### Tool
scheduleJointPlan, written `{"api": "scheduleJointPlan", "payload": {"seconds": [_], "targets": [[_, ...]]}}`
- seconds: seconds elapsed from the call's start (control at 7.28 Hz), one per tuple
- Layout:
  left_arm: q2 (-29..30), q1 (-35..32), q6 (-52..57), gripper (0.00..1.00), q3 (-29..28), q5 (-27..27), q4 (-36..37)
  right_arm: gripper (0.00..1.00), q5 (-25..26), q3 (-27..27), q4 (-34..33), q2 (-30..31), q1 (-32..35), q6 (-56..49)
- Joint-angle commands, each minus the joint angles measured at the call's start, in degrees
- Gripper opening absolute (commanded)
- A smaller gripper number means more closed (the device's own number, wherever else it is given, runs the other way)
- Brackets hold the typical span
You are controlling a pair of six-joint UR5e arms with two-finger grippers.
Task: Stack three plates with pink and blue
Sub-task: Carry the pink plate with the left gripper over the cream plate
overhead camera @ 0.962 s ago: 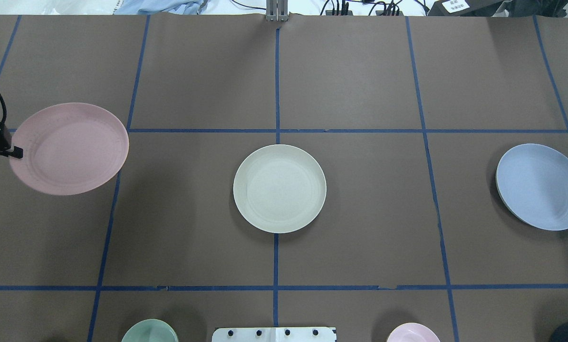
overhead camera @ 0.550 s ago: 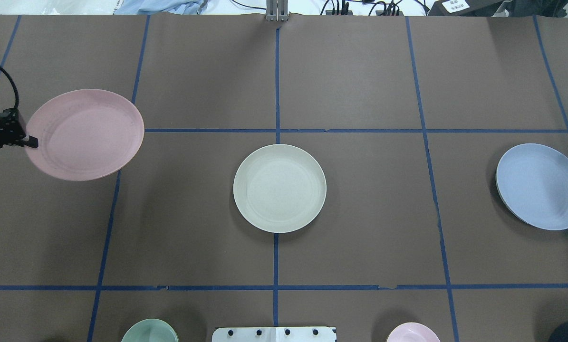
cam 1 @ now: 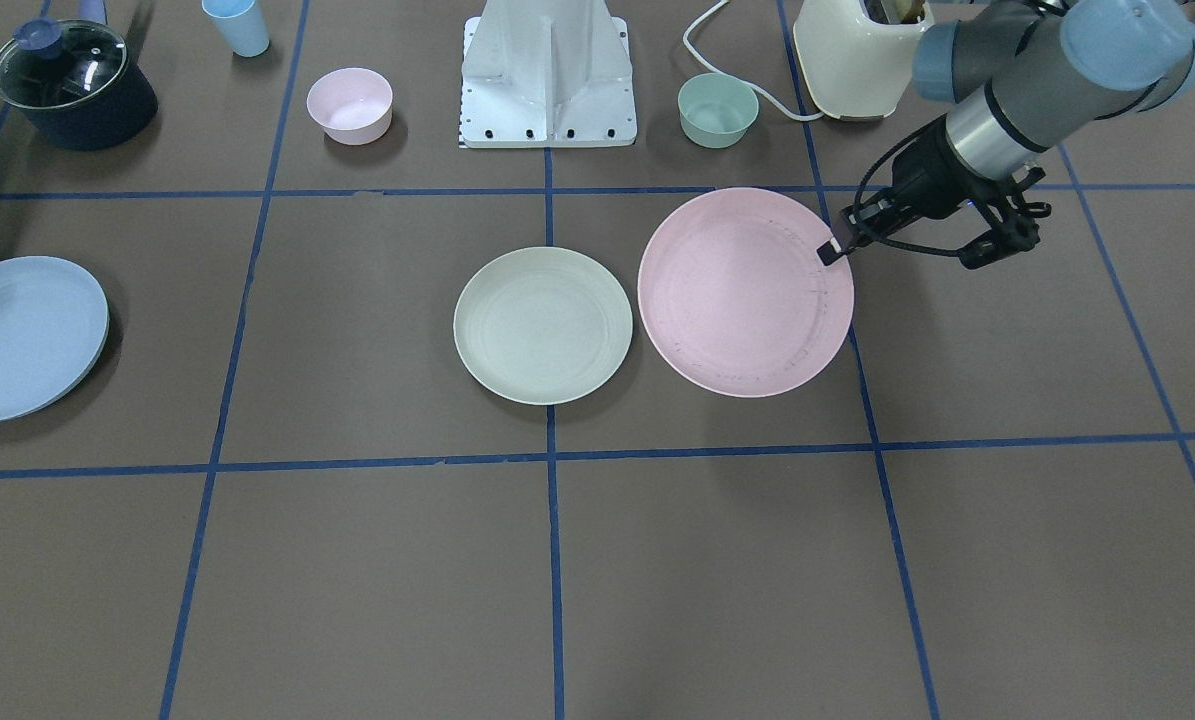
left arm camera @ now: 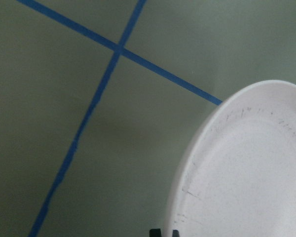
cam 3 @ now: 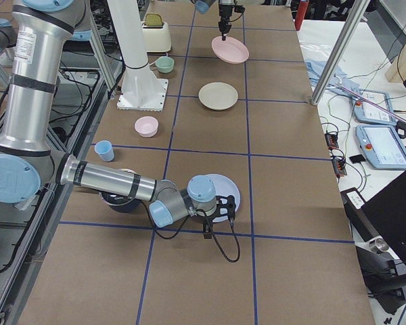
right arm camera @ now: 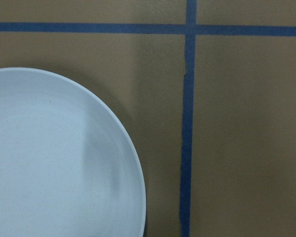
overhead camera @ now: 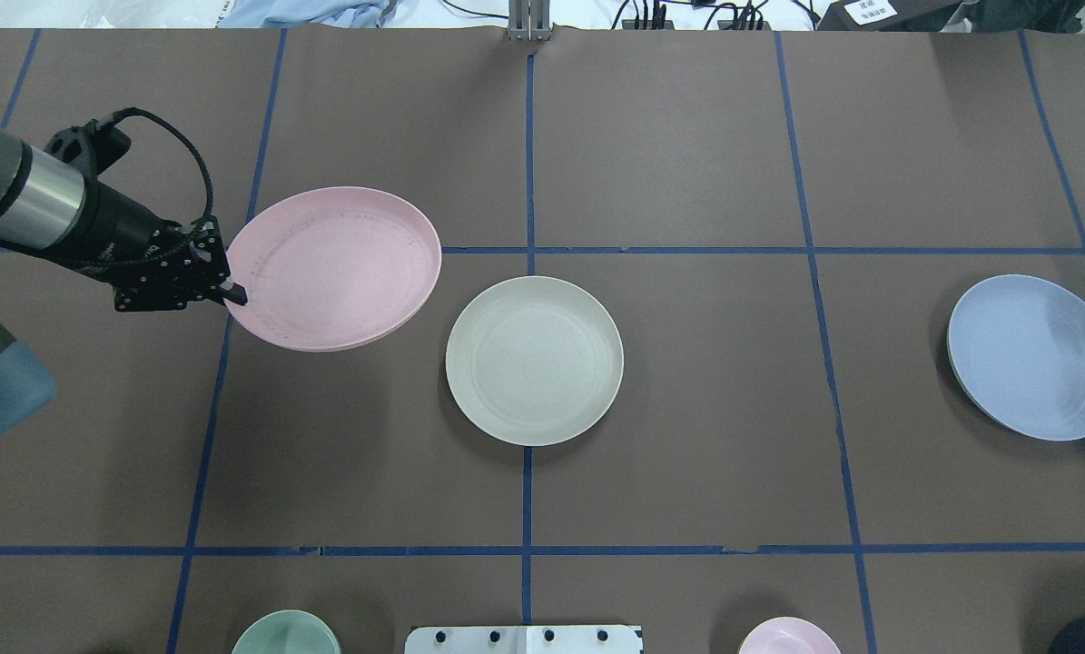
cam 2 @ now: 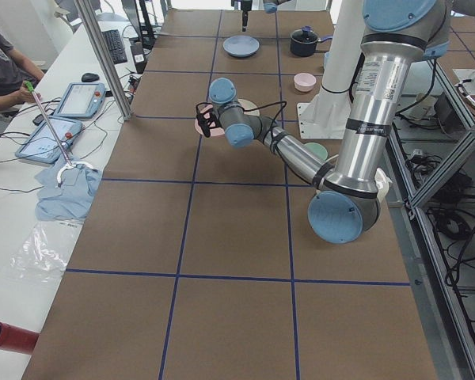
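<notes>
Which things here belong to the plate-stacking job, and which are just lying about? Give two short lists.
Job in hand: pink plate, gripped at its rim by the left gripper; cream-green plate; blue plate.

Lying about: pink bowl; mint bowl; lidded pot; blue cup; toaster.

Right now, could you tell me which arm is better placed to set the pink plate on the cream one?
Left. The left gripper grips the pink plate by its rim, raised just beside the cream plate; the right gripper is far off by the blue plate.
</notes>
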State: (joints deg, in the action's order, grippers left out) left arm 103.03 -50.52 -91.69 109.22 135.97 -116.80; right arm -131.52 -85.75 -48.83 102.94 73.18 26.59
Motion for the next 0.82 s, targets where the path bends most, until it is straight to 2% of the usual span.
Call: {"api": "scheduleJointPlan", "payload": {"seconds": [0.0,0.41,0.69], "targets": [[3.30,5.06,-3.92,0.00,-0.84,-2.10,0.09,1.00,0.47,1.11,0.14,-0.37,-2.42,0.48],[8.92,9.21,-7.88,0.00,-5.49,-5.18,0.00,0.98,0.38,1.20,-0.13,-0.54,-3.83,0.57],[9.82,9.66,-8.41,0.00,-6.04,-6.42,-0.26,0.96,0.04,3.12,-0.04,-0.98,-4.62,0.74]]}}
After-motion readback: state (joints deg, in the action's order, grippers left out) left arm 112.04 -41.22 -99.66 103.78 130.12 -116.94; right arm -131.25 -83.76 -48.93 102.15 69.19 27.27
